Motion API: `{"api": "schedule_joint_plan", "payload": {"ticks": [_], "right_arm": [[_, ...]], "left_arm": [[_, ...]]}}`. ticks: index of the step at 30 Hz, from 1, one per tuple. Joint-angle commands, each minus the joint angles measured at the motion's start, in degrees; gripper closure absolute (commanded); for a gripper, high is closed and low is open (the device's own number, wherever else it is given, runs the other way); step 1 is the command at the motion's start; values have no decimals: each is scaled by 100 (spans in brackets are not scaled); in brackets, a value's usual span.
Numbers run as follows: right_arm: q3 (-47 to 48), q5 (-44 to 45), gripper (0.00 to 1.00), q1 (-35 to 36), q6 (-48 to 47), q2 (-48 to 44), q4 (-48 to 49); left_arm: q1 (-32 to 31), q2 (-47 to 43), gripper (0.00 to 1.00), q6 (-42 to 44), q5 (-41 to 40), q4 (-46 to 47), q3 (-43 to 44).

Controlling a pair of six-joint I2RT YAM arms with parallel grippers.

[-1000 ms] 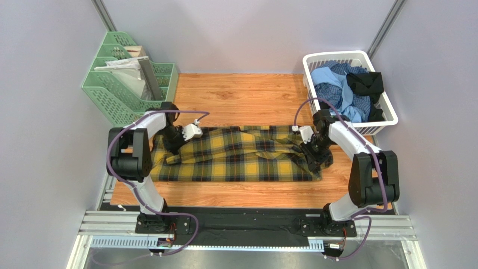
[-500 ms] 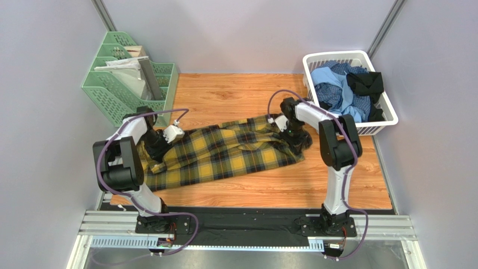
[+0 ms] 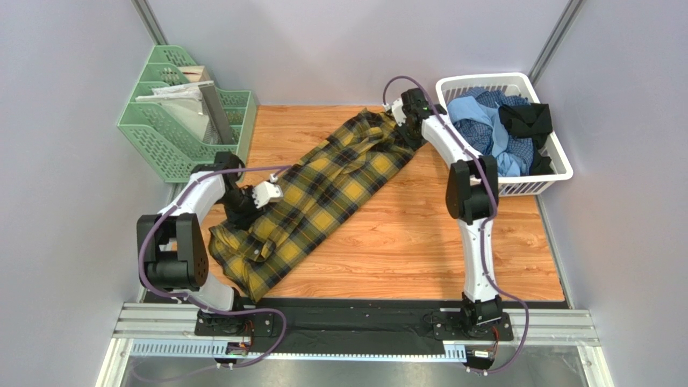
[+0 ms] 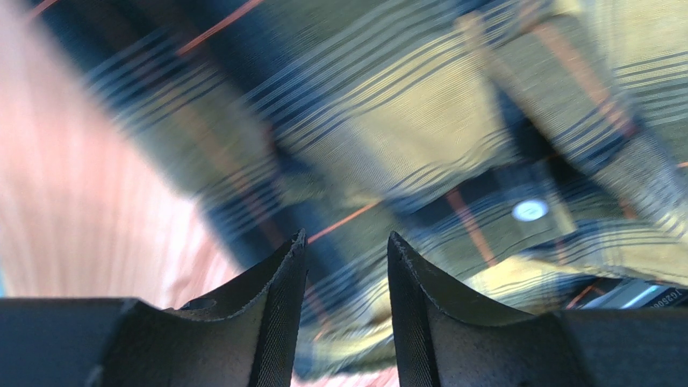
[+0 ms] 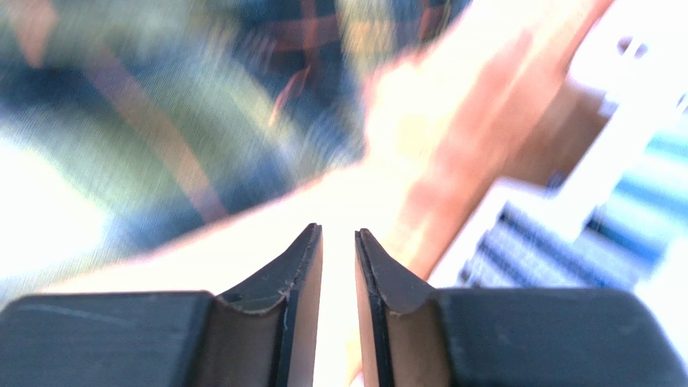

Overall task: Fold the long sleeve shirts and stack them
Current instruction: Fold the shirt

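A: Left side first. What stands at the far left of the counter (image 3: 420, 242)?

B: A green slotted file rack (image 3: 165, 129) with papers (image 3: 174, 95) in it, in the far left corner, apart from the cloth.

A: State of the left pincer (image 4: 346, 239)?

B: It is over the bunched near-left end of the plaid shirt (image 3: 339, 181). In the wrist view the fingers stand moderately apart and the gap is bare. Cloth shows beyond it, with one white button (image 4: 529, 210). Nothing is gripped.

A: Lay of the shirt?

B: Mustard-yellow and black plaid with thin orange lines. It lies on the counter on a diagonal. The crumpled end is near the left arm; the other end is at the far edge, just beside the basket (image 3: 483, 78).

A: State of the right pincer (image 5: 337, 232)?

B: It is at that far end of the shirt, arm stretched long. The wrist view is badly blurred. The fingers are a narrow slit apart and only bright wood shows through. Plaid sits up and left of the tips, not between them. No hold can be seen.

A: Far right?

B: The white basket holds the other shirts (image 3: 480, 113), light blue, blue-checked and black, piled loosely.
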Motion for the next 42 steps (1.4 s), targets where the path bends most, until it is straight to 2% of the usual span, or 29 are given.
{"api": "schedule_joint_plan", "payload": {"ticks": [1, 8, 14, 19, 22, 25, 27, 29, 34, 38, 39, 42], "right_arm": [[-1004, -827, 72, 26, 175, -1562, 191], [-2068, -2443, 71, 0, 703, -2232, -451], [-2193, -2816, 72, -17, 677, -2004, -759], [-1771, -2701, 72, -105, 659, -1714, -768], [-1534, -2674, 72, -105, 650, -1564, -811], [-1411, -2727, 72, -105, 711, -1397, -829], [-1401, -2753, 72, -97, 729, -1318, -820], [-1463, -2797, 72, -88, 729, -1300, -812], [-1718, -2780, 73, 87, 721, -1230, -627], [-1543, -2210, 73, 334, 511, -862, -522], [-1481, -1956, 75, 378, 466, -661, -521], [-1165, -1490, 76, 466, 264, -317, -539]], "left_arm": [[-539, -77, 53, 145, -252, 253, -314], [-1566, 555, 62, 14, -1060, 386, -842], [-2585, 942, 69, -514, -1097, -43, -606], [-3596, 1521, 70, -1541, -596, -720, 552], [-4237, 2013, 73, -2165, -420, -818, 1187], [-4818, 2330, 74, -2735, 211, -1019, 1741], [-5004, 2366, 71, -2940, 1027, -1160, 1960], [-5075, 2113, 67, -3177, 1564, -1232, 2137], [-4663, 760, 58, -3082, 1900, -942, 1751], [-4031, -224, 55, -2835, 2040, -775, 1303], [-3760, -322, 55, -2852, 2032, -670, 1163], [-3477, -367, 55, -2712, 1840, -547, 1021]]}}
